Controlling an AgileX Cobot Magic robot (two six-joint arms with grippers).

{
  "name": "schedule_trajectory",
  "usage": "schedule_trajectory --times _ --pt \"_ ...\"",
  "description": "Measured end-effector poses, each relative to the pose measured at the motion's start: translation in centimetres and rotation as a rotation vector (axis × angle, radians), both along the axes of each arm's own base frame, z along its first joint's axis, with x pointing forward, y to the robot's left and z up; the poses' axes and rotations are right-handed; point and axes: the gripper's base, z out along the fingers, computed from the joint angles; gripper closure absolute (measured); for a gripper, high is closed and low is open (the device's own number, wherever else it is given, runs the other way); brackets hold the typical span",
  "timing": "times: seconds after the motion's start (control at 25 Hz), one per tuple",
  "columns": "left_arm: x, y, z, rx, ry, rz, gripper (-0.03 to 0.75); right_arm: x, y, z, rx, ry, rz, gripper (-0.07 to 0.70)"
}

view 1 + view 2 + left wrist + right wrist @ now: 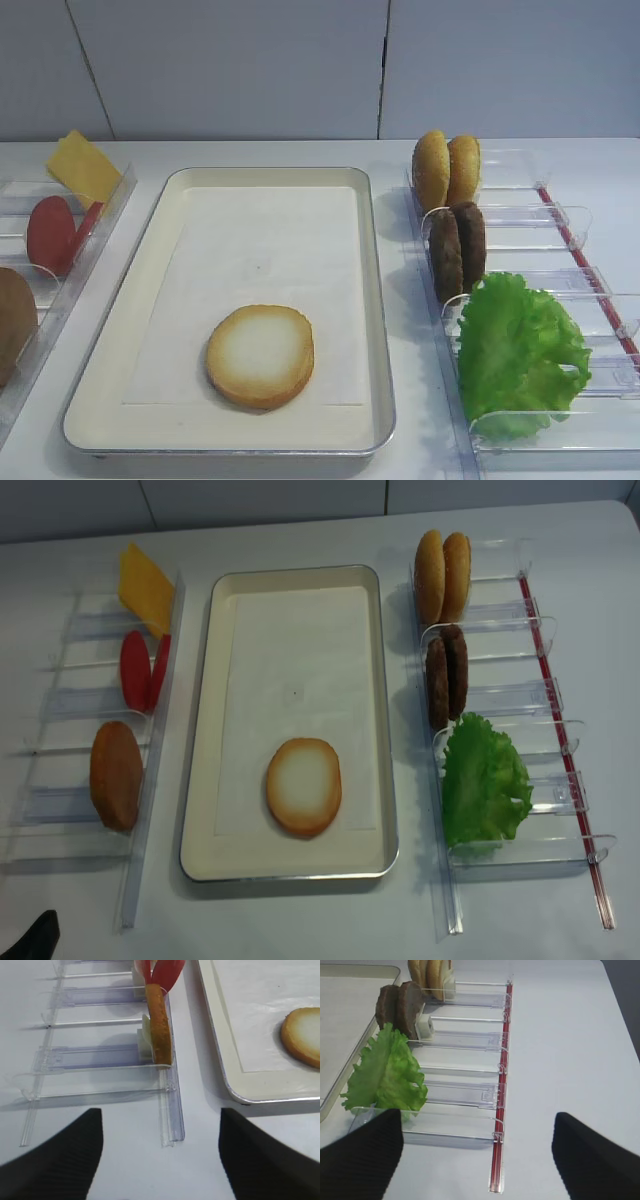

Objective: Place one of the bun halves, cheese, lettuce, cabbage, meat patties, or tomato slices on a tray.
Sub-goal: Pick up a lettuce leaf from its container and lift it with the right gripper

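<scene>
One bun half (260,355) lies cut face up on the tray (375,300); both grippers (477,1152) (160,1152) gape empty, right near the lettuce (385,1077) in its holder (465,1132), probably the next pick, needing a gentle pinch.

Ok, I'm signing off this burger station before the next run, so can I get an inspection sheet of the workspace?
Surface: white table, nothing spilled.
Job's things: one bun half lies cut face up on the tray; lettuce, meat patties, tomato slices, cheese and other buns stand in clear holders.
Clutter: nothing seen.
Grippers: right gripper open, empty, near the lettuce; left gripper open, empty.
Cables: nothing seen.
Surroundings: plain grey wall.
</scene>
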Motion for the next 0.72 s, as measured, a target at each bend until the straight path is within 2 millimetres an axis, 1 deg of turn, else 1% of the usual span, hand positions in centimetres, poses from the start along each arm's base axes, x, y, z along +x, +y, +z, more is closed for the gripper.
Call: schedule_trajectory --times 0.72 --pt "0.0 0.0 0.0 0.0 0.0 0.0 0.232 -0.04 0.26 0.02 0.027 0.003 0.018 -0.002"
